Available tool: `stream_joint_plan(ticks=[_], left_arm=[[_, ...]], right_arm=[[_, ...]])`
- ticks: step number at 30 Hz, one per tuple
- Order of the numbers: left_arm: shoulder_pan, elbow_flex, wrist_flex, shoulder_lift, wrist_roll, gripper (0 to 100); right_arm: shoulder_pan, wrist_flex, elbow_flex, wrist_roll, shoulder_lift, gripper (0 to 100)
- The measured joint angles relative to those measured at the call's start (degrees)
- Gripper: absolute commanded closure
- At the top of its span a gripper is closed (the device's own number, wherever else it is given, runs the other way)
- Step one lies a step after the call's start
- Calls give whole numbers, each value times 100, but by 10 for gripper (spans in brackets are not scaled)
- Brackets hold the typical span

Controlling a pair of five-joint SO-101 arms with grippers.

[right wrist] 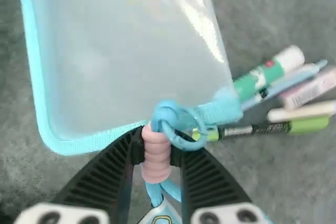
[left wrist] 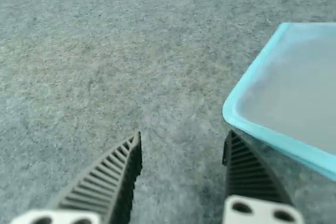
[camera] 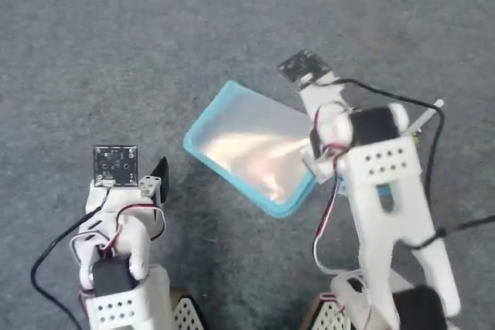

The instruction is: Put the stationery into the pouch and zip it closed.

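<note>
A clear pouch [camera: 247, 152] with a light-blue border lies on the grey felt with its zipper end lifted. My right gripper [right wrist: 156, 145] is at the pouch's zipper end, shut on a pink ribbed zipper pull [right wrist: 156, 158] that hangs from a blue ring [right wrist: 170, 119]. Several pens and markers lie outside the pouch beside that end, among them a green-and-white stick [right wrist: 262, 74], a pink pen [right wrist: 310, 90] and a green-capped marker [right wrist: 273, 128]. My left gripper [left wrist: 184, 140] stands open well above the felt, close to a corner of the pouch [left wrist: 294, 93] and holding nothing.
Grey felt [camera: 116, 59] covers the whole table, with bare room to the left of and behind the pouch. The right arm's white body [camera: 383, 183] hangs over the pouch's right end and hides part of the stationery from above.
</note>
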Motion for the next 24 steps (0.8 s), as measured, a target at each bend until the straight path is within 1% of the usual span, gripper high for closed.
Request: stream_joint_plan(ticks=[4,8,10,13,16,19,21,24], left_arm=[[0,-35,0,0,0,758],[281,-246,0,0,0,758],[396,-369,0,149,0,758],[440,-879,0,897,0,758],[527,-1705,0,1864,0,758],[870,-2479,0,2989,35,758],[1169,-2664,-79,3622,202,758],[1626,-2585,-642,4440,484,758]], right_arm=[[-88,-466,18,-18,-466,993],[-141,-782,62,-756,-800,993],[-158,-985,211,-967,-941,993],[-123,-1301,545,-1029,-1213,993],[-132,-1442,879,-1037,-1468,993],[-141,-1503,1002,-1055,-1547,993],[-123,-1582,1002,-1055,-1547,993],[-141,-1600,615,-1055,-1468,993]])
